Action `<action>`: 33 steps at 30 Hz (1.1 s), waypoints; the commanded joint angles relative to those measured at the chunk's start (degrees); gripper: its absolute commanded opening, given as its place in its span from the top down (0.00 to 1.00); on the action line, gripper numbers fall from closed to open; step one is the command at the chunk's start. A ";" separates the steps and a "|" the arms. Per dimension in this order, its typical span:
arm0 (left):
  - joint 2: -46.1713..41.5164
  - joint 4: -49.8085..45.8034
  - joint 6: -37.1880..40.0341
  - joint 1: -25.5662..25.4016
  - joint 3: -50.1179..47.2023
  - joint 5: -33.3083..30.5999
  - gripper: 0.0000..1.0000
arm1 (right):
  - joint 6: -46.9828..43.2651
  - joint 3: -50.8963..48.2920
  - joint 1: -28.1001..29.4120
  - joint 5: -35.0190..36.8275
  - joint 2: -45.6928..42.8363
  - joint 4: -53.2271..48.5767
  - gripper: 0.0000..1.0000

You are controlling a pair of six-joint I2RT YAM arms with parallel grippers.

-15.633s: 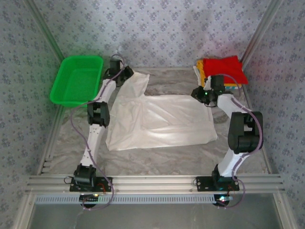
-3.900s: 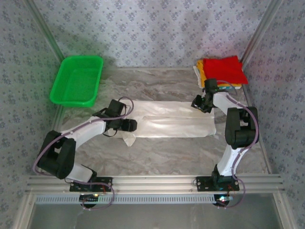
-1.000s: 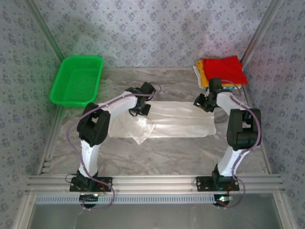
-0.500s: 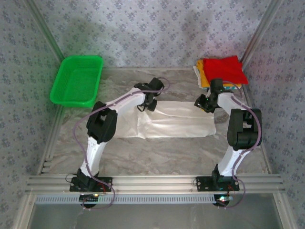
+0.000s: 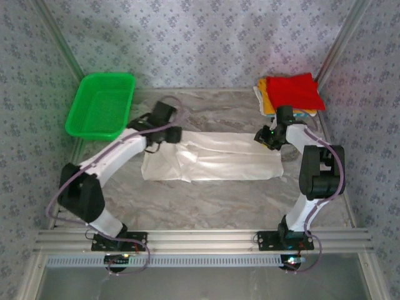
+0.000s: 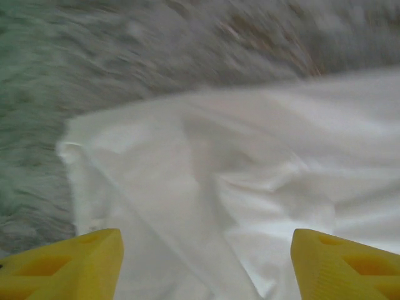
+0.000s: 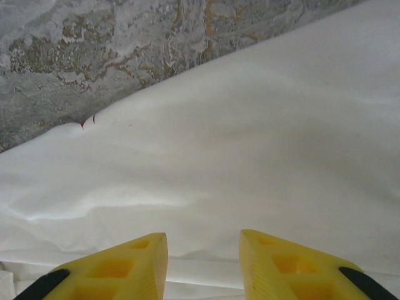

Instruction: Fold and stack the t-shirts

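Both ends count: with your left pincer [image 6: 206,250] open over the white t-shirt [image 5: 225,159] banded across the worktop [image 5: 206,203], take its left edge squarely; I cannot tell whether the right pincer [image 7: 203,250] pins cloth.

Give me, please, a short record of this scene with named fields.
shirt in work: white t-shirt, lying as a long folded strip across the table
left gripper: open, over the strip's left end
right gripper: jaws part-way apart, at the strip's far right corner
stack: red t-shirt on top, yellow-orange t-shirt beneath, far right corner
basket: green mesh basket, far left corner, apart from the white t-shirt
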 commanded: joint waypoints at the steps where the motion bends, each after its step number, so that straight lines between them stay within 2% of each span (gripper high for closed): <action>1: 2.20 1.24 -3.52 6.04 -2.98 5.03 0.38 | -0.20 -0.45 0.15 -1.36 -0.40 0.33 0.62; 6: 4.93 1.41 -5.85 9.78 -4.98 10.50 0.56 | -0.18 -0.12 0.03 -0.38 -1.38 -0.55 0.62; 8: 5.64 3.05 -7.19 9.79 -6.50 12.84 0.58 | -0.16 -0.04 -0.08 -0.20 -1.48 -0.77 0.62; 13: 7.78 6.92 -10.01 9.53 -10.25 16.62 0.57 | -0.17 -0.12 -0.18 0.13 -1.30 -0.81 0.62; 26: 16.49 13.01 -7.97 9.00 -7.92 16.44 0.56 | -0.25 -0.78 -0.78 -0.04 -1.34 -0.38 0.62; 27: 17.09 12.88 -7.79 9.00 -7.54 16.12 0.59 | -0.25 -0.89 -0.88 -0.11 -1.39 -0.29 0.62; 33: 17.22 12.19 -7.48 9.00 -6.37 13.95 0.93 | -0.25 -1.48 -1.57 0.08 -1.66 -0.27 0.62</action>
